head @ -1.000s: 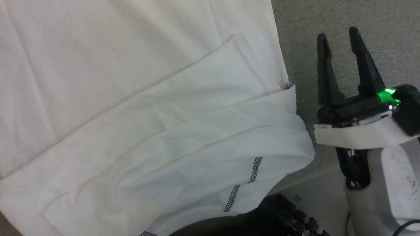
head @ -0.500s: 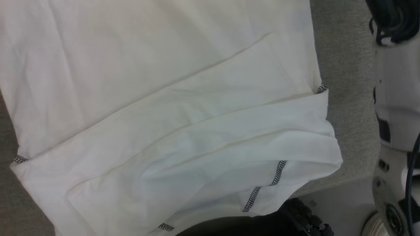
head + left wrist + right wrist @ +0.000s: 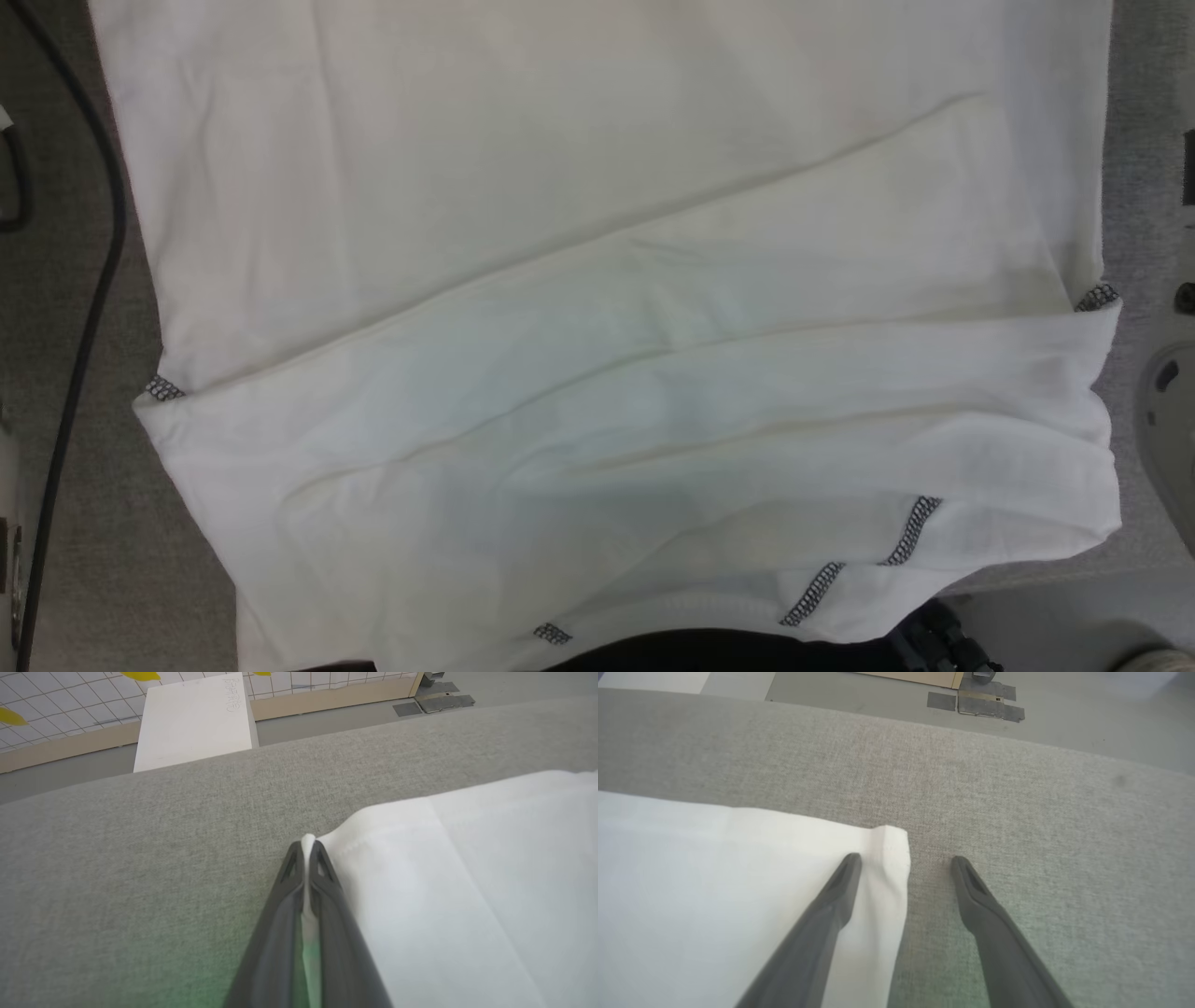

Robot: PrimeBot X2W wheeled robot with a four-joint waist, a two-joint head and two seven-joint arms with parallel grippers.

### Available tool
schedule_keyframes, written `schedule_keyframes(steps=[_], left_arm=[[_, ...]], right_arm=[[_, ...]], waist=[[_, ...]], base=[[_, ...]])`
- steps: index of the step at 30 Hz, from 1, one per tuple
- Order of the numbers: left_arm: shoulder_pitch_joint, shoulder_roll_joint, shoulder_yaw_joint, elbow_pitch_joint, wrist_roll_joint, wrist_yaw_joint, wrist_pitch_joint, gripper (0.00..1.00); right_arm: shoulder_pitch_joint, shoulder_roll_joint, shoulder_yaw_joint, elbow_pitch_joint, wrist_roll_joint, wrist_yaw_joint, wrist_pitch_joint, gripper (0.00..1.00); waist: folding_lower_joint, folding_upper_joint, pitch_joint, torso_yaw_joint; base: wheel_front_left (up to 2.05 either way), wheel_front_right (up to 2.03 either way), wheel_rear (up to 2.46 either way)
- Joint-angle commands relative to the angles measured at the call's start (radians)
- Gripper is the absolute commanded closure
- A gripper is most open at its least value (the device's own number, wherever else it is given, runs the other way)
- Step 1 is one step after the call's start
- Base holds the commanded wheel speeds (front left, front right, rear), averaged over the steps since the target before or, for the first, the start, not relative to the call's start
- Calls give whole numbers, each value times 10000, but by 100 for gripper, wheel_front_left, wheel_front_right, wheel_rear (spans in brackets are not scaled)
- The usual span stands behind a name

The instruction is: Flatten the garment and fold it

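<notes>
The white garment lies spread on a grey fabric surface, with creases and short dark zigzag seams along its near edge. In the left wrist view my left gripper is shut on a corner of the garment, a thin fold of white cloth pinched between its tips. In the right wrist view my right gripper stands open over another corner of the garment. One finger rests over the cloth, the other over bare grey surface.
A black cable runs down the left side of the head view. A rigid white box stands on the floor beyond the surface's far edge, before a tiled wall. Tape patches mark the floor. Grey surface lies open around the garment.
The head camera has swung left, so the whole picture shifted right; the right gripper left that view and the garment's left edge and a cable came in.
</notes>
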Motion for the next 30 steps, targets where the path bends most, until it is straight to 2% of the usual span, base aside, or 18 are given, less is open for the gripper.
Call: schedule_keyframes(steps=[1,4,7,10,15,20,30], left_arm=[[-151,-61,-44,57,-103,-80,-90,100],[-135,-95,-84,169,-137,-124,-202,100],[-117,-101,-103,293,-159,-146,-309,100],[-139,-105,-100,399,-122,-131,-594,100],[-424,27,13,451,254,-110,-2115,100],[-807,138,95,732,617,-69,-3580,100],[-540,-64,-44,1623,829,-73,-5531,100]], right_arm=[[-144,-7,-66,170,-93,-15,363,51],[-219,-7,25,250,-496,-15,1257,100],[-144,-7,13,52,-605,-15,1639,100],[21,-7,-38,-394,-722,-15,1311,100],[135,-7,-15,-991,-599,-15,-217,100],[50,-7,-31,-1087,-763,-15,-1821,100],[368,-7,129,-448,-931,-15,-3501,100]], waist=[[-1,0,246,302],[-1,0,227,313],[-1,0,153,287],[-1,0,37,251],[-1,0,-210,143],[-1,0,-529,38],[-1,0,-1652,165]], base=[[0,0,0],[0,0,0],[0,0,0],[0,0,0],[0,0,0],[0,0,0],[0,0,0]])
